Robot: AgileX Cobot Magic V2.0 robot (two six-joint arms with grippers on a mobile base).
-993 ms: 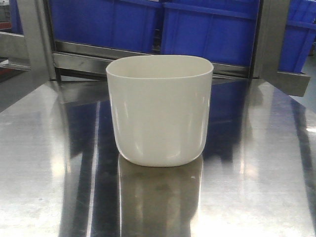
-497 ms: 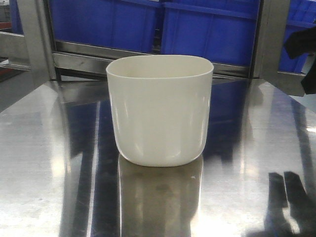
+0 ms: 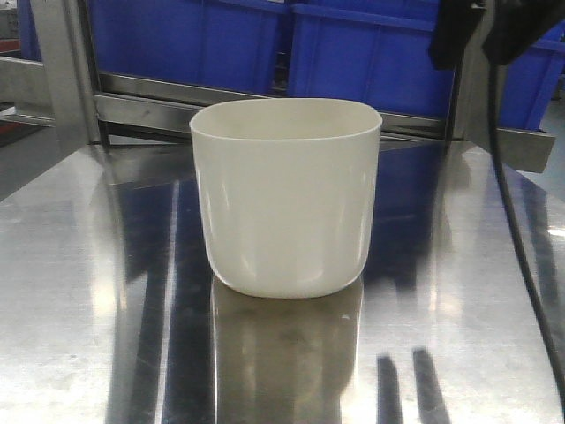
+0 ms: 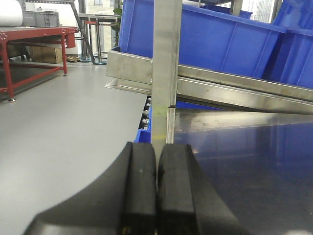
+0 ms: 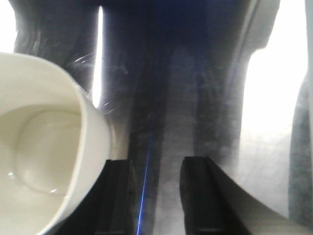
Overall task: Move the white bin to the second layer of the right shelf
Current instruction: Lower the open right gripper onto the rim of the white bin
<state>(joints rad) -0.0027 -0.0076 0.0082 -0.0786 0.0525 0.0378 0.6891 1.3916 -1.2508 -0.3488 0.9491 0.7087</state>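
Right gripper (image 5: 155, 169) hangs with its jaws parted and empty, just beside the white bin (image 3: 287, 199), which stands upright on the mirror-bright steel tabletop (image 3: 79, 318). Left gripper (image 4: 156, 149) is closed on nothing. Blue crates (image 3: 362, 53) sit on the rack (image 3: 141, 110) behind.

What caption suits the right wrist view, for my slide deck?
Open right gripper over the steel tabletop, empty white bin close beside it.
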